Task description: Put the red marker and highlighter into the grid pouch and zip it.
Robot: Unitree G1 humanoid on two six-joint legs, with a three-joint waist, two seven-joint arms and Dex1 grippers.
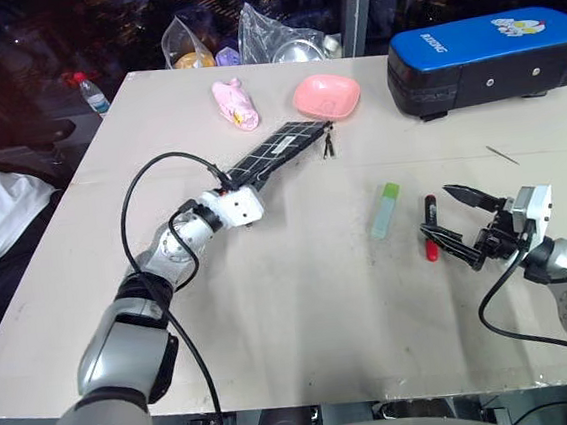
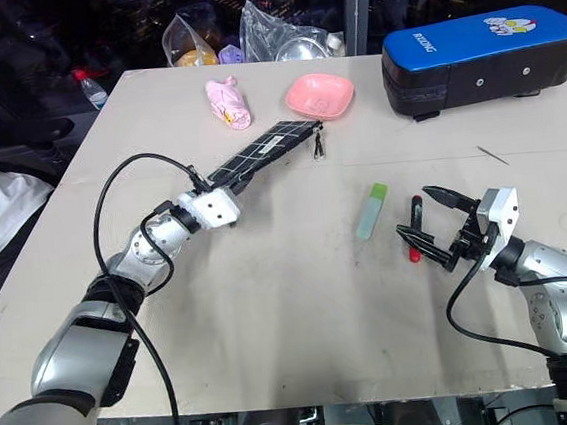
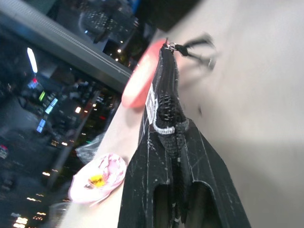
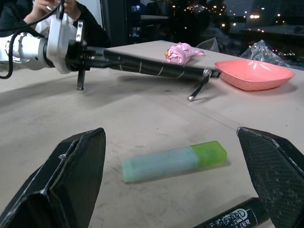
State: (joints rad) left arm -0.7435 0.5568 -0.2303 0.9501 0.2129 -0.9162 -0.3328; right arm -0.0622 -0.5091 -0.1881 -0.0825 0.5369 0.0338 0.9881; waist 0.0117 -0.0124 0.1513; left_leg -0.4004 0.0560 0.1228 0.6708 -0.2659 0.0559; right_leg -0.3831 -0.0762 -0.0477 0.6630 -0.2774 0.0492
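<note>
Right gripper [image 1: 457, 218]: spread wide, poised right at the red marker [image 1: 430, 227]; a skewed close could roll it away.
Highlighter [image 1: 385, 210]: flat on the table, just beside the marker.
Left gripper [image 1: 229, 190]: pinching the grid pouch [image 1: 278, 150] at its near end, lifted; one-end hold may slip or let the mouth sag shut.

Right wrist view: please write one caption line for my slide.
Open right claw frames the highlighter on the table, while the left claw holds the grid pouch beyond.
</note>
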